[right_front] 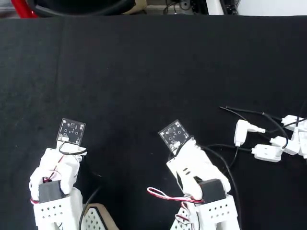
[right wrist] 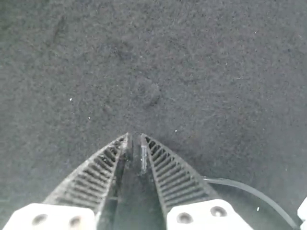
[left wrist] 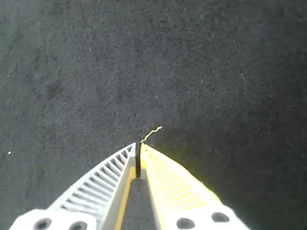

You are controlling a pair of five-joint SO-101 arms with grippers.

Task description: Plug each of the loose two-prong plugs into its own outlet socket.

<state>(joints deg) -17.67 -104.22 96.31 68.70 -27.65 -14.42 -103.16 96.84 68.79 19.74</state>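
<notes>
Several white plug pieces lie on the black table near its right edge, joined by thin black cables. An angled plug (right_front: 243,130) is nearest the middle, with a blocky one (right_front: 266,153) in front of it and others (right_front: 291,121) at the edge. I cannot tell plugs from sockets. My right arm (right_front: 196,175) rests at the front centre, left of that cluster. Its gripper (right wrist: 135,140) is shut and empty over bare cloth, with a black cable (right wrist: 249,191) beside it. My left arm (right_front: 56,177) sits at the front left, its gripper (left wrist: 139,147) shut on nothing.
The black cloth (right_front: 144,72) covers the whole table, with wide free room in the middle and back. A red object (right_front: 21,7) and dark cables lie beyond the far edge. A perforated pale part (right_front: 95,218) sits between the arm bases at the front.
</notes>
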